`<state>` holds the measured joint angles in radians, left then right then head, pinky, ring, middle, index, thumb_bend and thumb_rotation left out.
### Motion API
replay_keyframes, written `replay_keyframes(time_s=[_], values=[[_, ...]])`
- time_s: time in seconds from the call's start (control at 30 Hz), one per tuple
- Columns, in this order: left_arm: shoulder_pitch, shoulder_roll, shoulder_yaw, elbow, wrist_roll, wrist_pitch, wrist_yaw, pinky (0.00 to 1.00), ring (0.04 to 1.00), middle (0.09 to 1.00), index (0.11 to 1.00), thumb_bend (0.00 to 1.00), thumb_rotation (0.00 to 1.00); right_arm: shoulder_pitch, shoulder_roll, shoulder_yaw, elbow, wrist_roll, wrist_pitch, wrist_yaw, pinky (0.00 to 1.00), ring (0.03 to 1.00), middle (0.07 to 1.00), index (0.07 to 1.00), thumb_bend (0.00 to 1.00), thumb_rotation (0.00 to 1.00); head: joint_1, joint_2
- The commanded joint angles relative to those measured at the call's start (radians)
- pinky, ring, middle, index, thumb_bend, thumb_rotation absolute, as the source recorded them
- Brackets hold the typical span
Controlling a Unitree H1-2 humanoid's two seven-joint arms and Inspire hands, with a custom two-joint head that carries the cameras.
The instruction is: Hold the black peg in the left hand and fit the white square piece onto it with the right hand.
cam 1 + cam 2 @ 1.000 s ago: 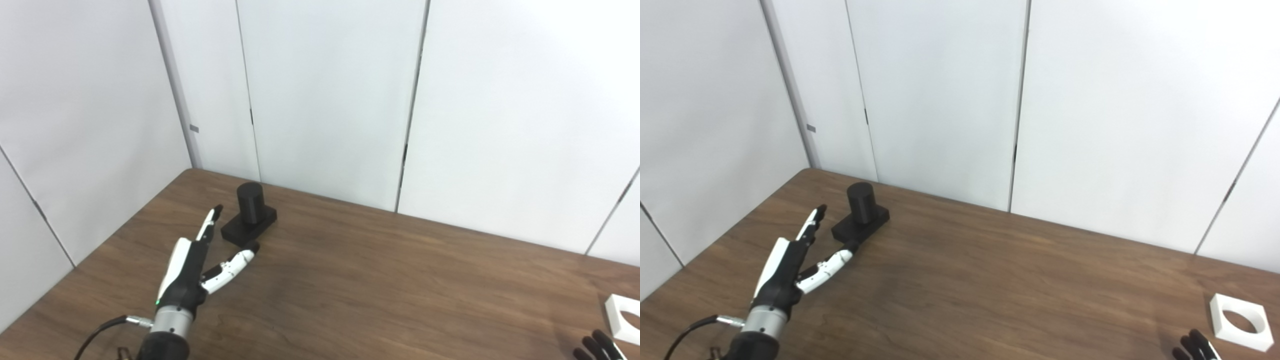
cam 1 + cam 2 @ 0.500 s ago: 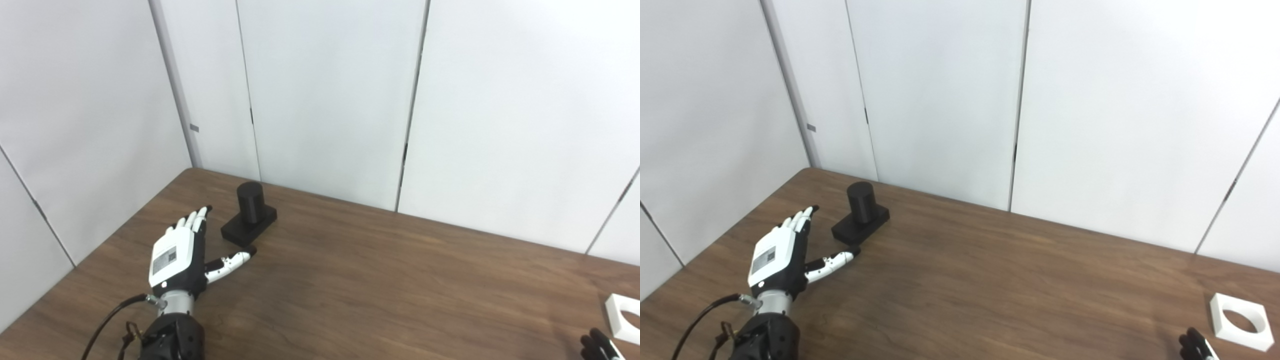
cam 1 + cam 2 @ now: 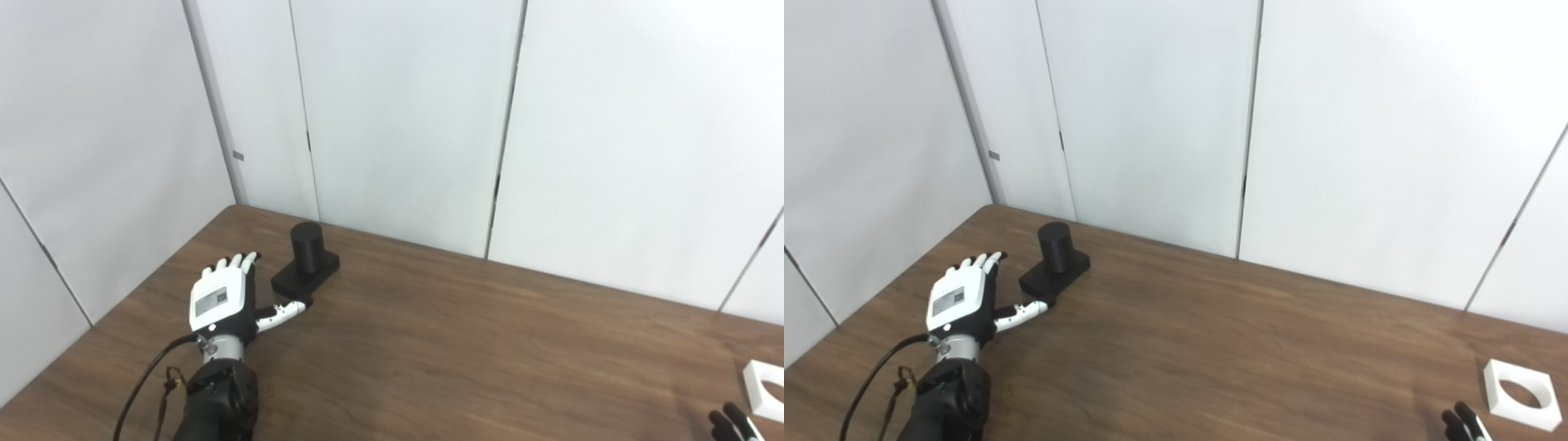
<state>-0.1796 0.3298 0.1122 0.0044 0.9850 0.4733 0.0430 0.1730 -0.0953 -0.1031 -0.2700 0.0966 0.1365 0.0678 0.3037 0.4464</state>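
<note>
A left robot hand (image 3: 222,299) lies flat and spread, grasping nothing, on a brown wooden table (image 3: 465,343) at the lower left of the frame, back plate facing up. Its thumb tip reaches the near corner of the black peg (image 3: 305,263), an upright cylinder on an oblong base standing just right of the fingers, toward the table's far left corner. At the bottom right edge, only the dark fingertips of the right robot hand (image 3: 1464,424) show; whether it is clenched cannot be told. The white square piece (image 3: 1519,394), with its round hole, lies just beyond them. White wall panels (image 3: 398,116) close off the table behind.
</note>
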Motion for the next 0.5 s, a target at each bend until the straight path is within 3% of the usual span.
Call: replay_keyframes(time_s=[0.0,0.47], values=[[-0.055,0.035,0.0,0.011,0.019,-0.005,0.043,1.0,0.967,0.941,0.888,0.92,0.71,0.073,-0.003,0.012,-0.02,-0.003,0.004,0.007,1.0,0.961,0.92,0.952,0.78,0.94,0.0,0.001],[-0.116,0.075,-0.042,0.196,-0.062,-0.013,0.128,0.94,0.92,0.893,0.82,0.95,0.68,0.08,0.004,0.015,-0.042,0.005,0.025,0.008,1.0,0.967,0.918,0.951,0.79,0.94,0.0,0.008]])
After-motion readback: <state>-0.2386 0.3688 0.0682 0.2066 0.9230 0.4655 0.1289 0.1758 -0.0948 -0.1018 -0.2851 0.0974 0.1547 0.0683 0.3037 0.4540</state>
